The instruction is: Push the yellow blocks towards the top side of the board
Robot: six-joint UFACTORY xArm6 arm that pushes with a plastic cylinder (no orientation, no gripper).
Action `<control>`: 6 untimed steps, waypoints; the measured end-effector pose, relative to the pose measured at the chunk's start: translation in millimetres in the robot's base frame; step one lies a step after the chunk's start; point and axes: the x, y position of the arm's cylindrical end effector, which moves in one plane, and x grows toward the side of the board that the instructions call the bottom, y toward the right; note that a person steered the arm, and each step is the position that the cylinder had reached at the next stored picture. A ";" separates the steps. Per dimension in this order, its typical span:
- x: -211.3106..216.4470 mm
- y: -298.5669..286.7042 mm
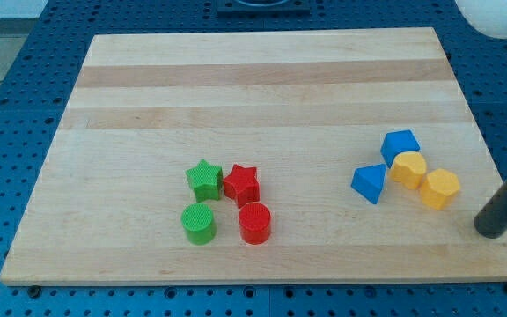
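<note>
Two yellow blocks [423, 180] sit touching near the board's [262, 97] right edge. As a pair, their long axis runs diagonally, upper-left to lower-right. Blue blocks [385, 165] hug their left side. My tip [493, 227] is bare, holding nothing, just right of the lower yellow one, not touching. Green [202, 201] and red [248, 202] blocks cluster at bottom centre.

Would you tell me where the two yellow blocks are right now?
In the camera view, both sit at the board's lower right: one yellow block touches the blue blocks, the other yellow block is beside it, left of my tip.
</note>
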 end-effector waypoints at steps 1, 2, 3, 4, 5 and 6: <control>-0.1 -19.6; -4.5 -5.2; -16.6 0.9; -37.4 -19.3; -60.1 -45.1; -81.4 -94.5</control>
